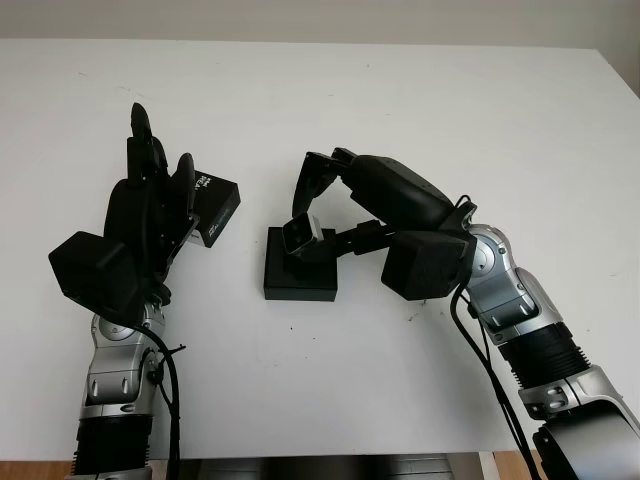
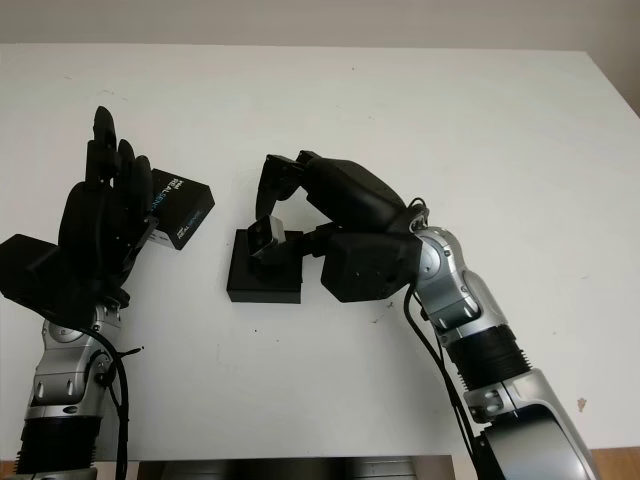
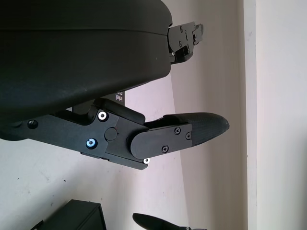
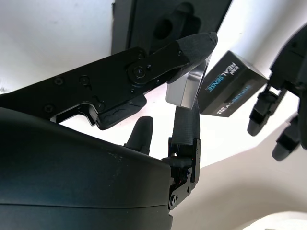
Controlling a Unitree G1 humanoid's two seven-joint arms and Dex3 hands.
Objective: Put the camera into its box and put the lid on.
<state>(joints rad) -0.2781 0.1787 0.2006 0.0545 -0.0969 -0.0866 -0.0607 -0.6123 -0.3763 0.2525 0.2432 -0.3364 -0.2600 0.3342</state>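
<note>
My right hand [image 1: 306, 222] is shut on the small silver camera [image 1: 302, 236] and holds it just above the far part of the open black box [image 1: 298, 284] at the table's middle. In the right wrist view the camera [image 4: 188, 89] sits pinched between fingertips, with the box's dark insert [image 4: 158, 24] beyond it. The black lid [image 2: 182, 208], printed with white lettering, lies tilted to the left of the box. My left hand [image 2: 112, 190] is open and upright, right against the lid's left side, holding nothing.
The white table [image 1: 420, 110] stretches wide behind and to the right of both hands. Its front edge [image 1: 330, 458] runs close to my arms. A pale wall meets the table's far edge.
</note>
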